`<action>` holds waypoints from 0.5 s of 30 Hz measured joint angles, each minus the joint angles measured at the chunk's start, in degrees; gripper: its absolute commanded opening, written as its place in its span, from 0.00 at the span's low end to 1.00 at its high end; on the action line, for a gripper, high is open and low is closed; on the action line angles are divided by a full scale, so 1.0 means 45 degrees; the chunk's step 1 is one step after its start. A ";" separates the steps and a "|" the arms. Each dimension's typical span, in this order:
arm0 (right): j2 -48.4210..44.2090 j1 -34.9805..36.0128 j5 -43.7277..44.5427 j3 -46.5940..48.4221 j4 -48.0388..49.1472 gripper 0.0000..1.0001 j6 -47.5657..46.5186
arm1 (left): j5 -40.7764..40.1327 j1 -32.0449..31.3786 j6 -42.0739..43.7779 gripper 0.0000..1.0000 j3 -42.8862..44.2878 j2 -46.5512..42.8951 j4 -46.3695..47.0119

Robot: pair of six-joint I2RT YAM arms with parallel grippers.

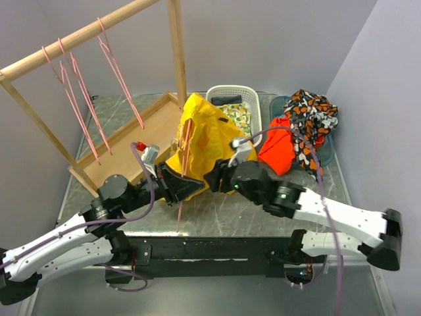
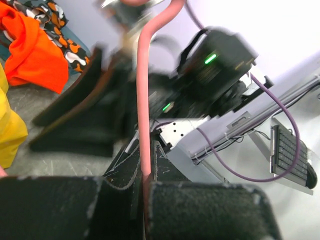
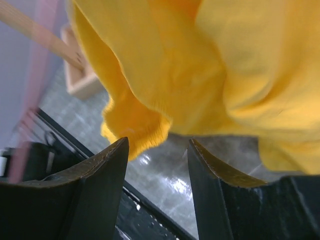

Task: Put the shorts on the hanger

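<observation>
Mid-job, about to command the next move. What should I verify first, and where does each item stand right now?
1. Left end effector shut on the hanger: ok.
2. Right end effector open, nothing between its jaws: ok.
3. Shorts seated across the hanger: cannot tell, though most of the wire shows in front of the fabric.
4. Shorts hem free of the right end effector: cannot tell; it hangs right at one fingertip.
5. Rail has a free stretch for another hanger: ok.
</observation>
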 measured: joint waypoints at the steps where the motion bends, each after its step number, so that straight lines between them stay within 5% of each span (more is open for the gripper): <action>1: 0.0408 0.0034 -0.0097 -0.0291 0.0209 0.59 0.0243 | -0.0010 0.0000 0.0039 0.01 0.0005 0.0097 0.0024; 15: 0.2992 0.0597 0.0627 -0.0884 0.1676 0.71 0.3075 | -0.0024 -0.0117 0.0219 0.01 0.0432 0.0913 0.0272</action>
